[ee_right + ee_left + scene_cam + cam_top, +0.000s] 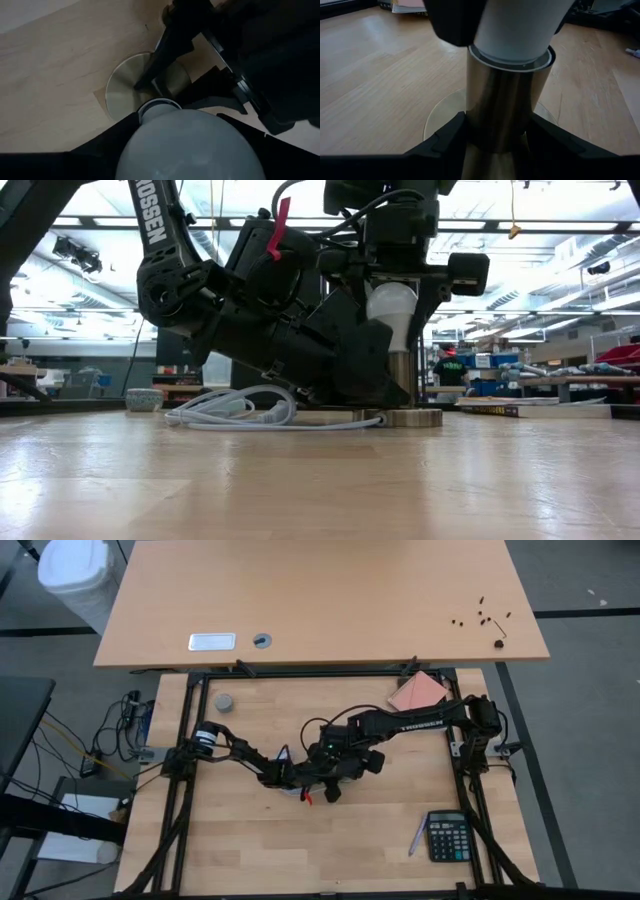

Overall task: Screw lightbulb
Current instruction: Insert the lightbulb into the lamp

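Observation:
The white lightbulb (pixel 392 308) stands upright with its base in the brass socket tube (pixel 400 376), which rises from a flat round disc (pixel 405 418) on the table. A white cable (pixel 240 410) lies coiled beside the disc. My left gripper (pixel 295 778) is at the socket from the table's left, shut on the tube. My right gripper (pixel 337 772) is above it, shut on the bulb (pixel 190 145). In the high view both grippers hide the bulb and socket. My left gripper pinches the brass socket tube (pixel 507 107) between its two fingers (pixel 447 137), low on the tube just above the disc. The fingers come nearly level from the table's left. The socket stands upright with its disc (pixel 442 117) on the table. My right gripper pinches the bulb's round white glass (pixel 187 142) between its two fingers (pixel 112 137), one on each side. The fingers come from above, pointing down. The bulb stands upright with its neck (pixel 159 104) at the socket's mouth.
A calculator (pixel 447 836) and a pen (pixel 416 837) lie at the near right. A pink flat piece (pixel 418 692) lies at the far right, a small grey puck (pixel 224 702) at the far left. A larger desk (pixel 320 600) stands beyond the far edge.

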